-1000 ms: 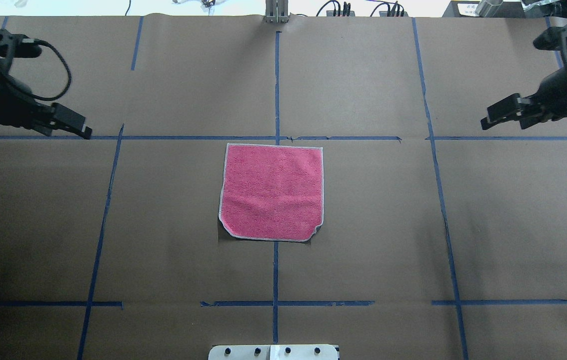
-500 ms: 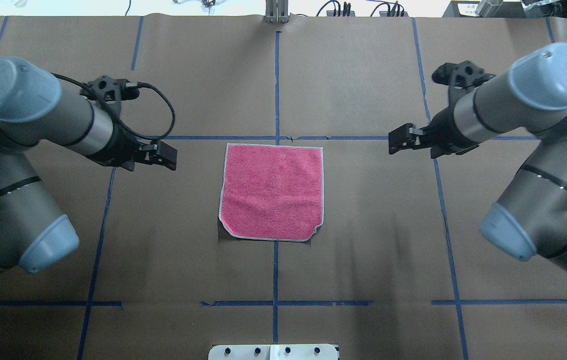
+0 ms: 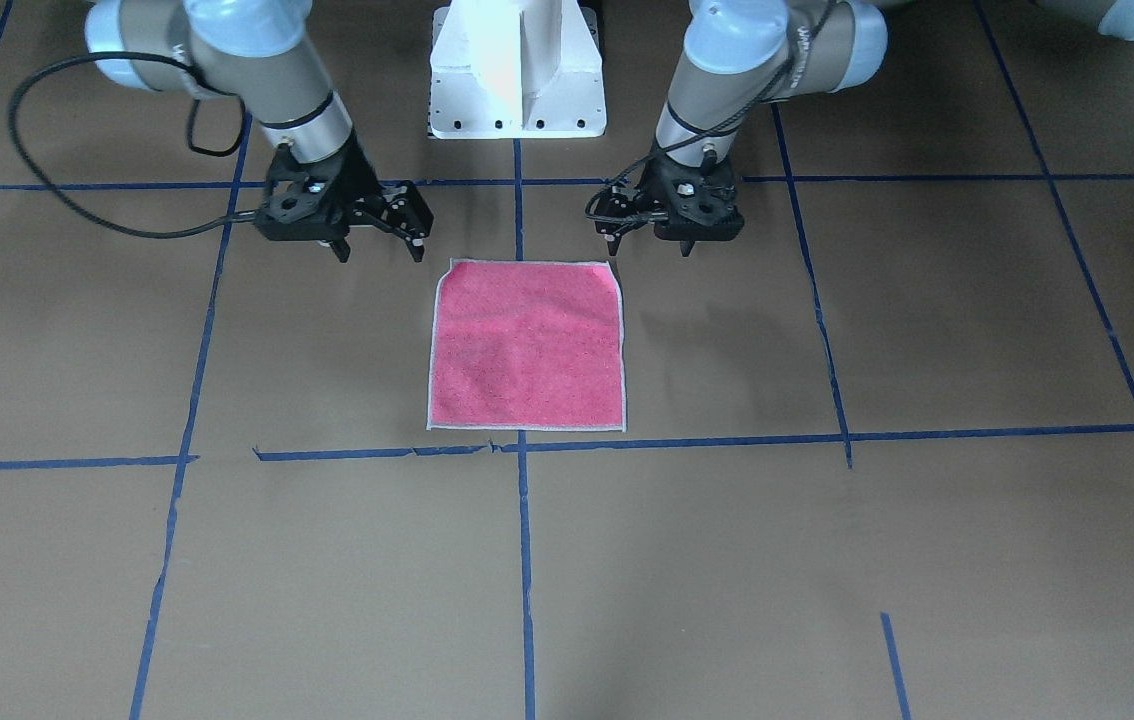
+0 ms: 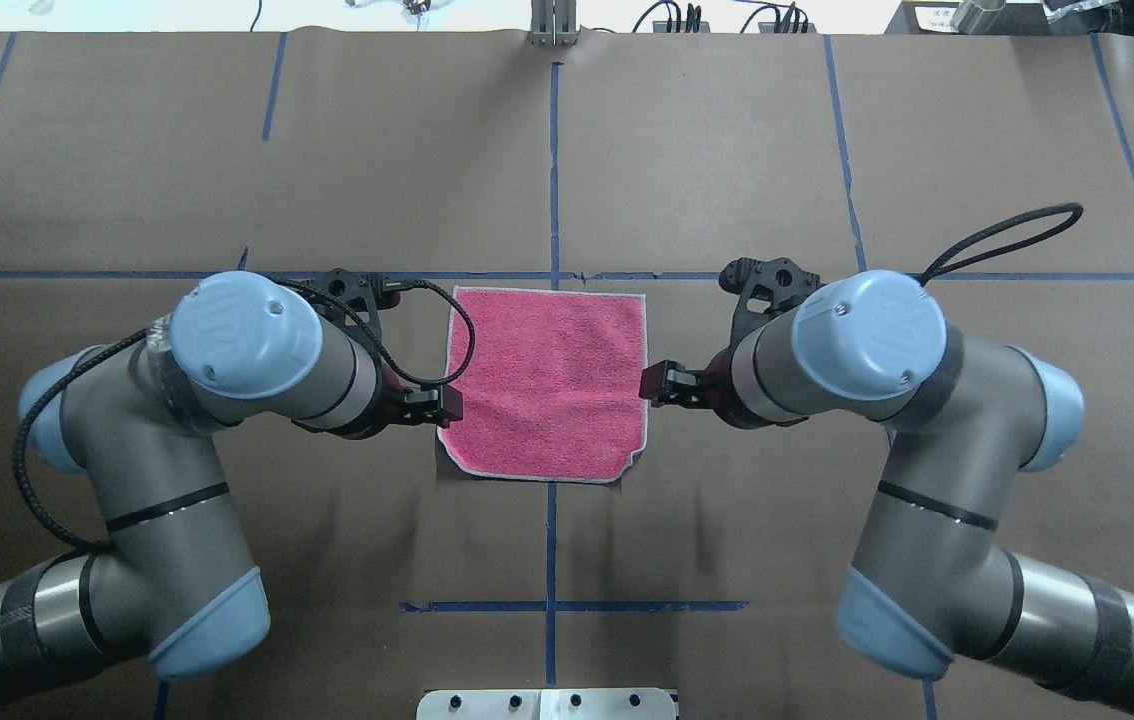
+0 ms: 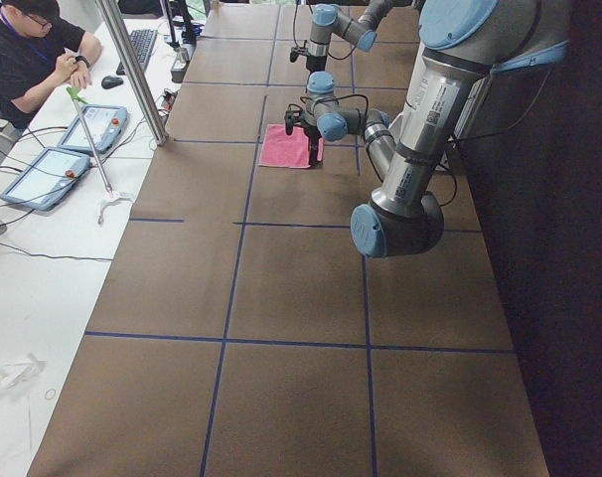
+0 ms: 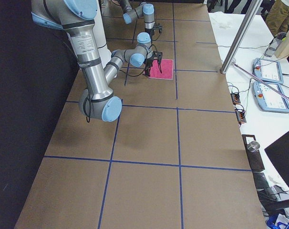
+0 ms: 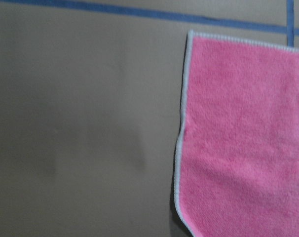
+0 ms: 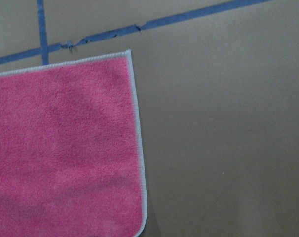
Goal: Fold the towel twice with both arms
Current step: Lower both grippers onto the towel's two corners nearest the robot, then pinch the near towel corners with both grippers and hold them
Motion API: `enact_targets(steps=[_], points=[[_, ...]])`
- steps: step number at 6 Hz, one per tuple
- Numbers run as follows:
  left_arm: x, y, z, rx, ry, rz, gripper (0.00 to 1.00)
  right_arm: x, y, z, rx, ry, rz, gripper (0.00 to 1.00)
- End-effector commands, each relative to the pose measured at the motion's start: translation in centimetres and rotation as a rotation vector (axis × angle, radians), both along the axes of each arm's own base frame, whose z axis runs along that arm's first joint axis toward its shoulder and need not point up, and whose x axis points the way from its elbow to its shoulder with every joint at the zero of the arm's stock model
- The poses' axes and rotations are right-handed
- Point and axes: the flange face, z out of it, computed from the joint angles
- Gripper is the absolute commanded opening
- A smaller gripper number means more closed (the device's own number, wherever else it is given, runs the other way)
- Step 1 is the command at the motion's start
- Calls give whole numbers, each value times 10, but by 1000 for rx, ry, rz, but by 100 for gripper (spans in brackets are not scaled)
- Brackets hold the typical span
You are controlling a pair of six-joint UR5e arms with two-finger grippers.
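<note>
Towel: you are looking at a small square towel (image 4: 547, 385) that is lying flat, pink face up, in the middle of the brown surface (image 4: 727, 150). Its far edge is running just beside a blue tape line (image 4: 707, 276), and its near right corner is looking slightly notched.
Left arm: the left arm (image 4: 227, 340) is reaching in from the robot's left, and its tip is sitting at the towel's left edge, toward the near corner.
Left jaws: they are standing wide open, pointing down and gripping nothing.
Right arm: the right arm (image 4: 867, 330) is mirroring it, with its tip sitting at the towel's right edge.
Right jaws: they are also standing wide open, pointing down and gripping nothing.
Contact: neither pair of jaws is touching the surface. In the front view both are sitting just beside the towel's robot-side corners.
Wrist views: each is showing one whitish stitched side edge of the towel and a far corner beside bare surface. The left one is blurring a little.
Base: a white pedestal (image 3: 517, 70) is standing between the two arms.
</note>
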Motion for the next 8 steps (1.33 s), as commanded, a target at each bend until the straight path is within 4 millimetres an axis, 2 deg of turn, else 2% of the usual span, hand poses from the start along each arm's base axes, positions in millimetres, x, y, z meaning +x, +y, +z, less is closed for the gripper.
enact_targets(steps=[1,2,3,4,5,7,8], points=[[43,11,-6,-16,-34,-23,100,-30,27,-18,-8,51,-30,90],[45,10,-3,-30,-38,-31,100,-38,26,-15,-44,52,-5,83],[47,9,-1,-33,-42,-32,99,-59,17,-18,-46,69,3,81],[51,9,-2,-34,-39,-33,94,-69,12,-15,-45,82,10,80],[59,5,2,-53,-50,-42,85,-69,12,-15,-44,82,9,79],[60,5,4,-83,-49,-66,40,-69,12,-15,-44,82,9,78],[60,5,3,-83,-49,-66,28,-70,12,-15,-44,82,8,79]])
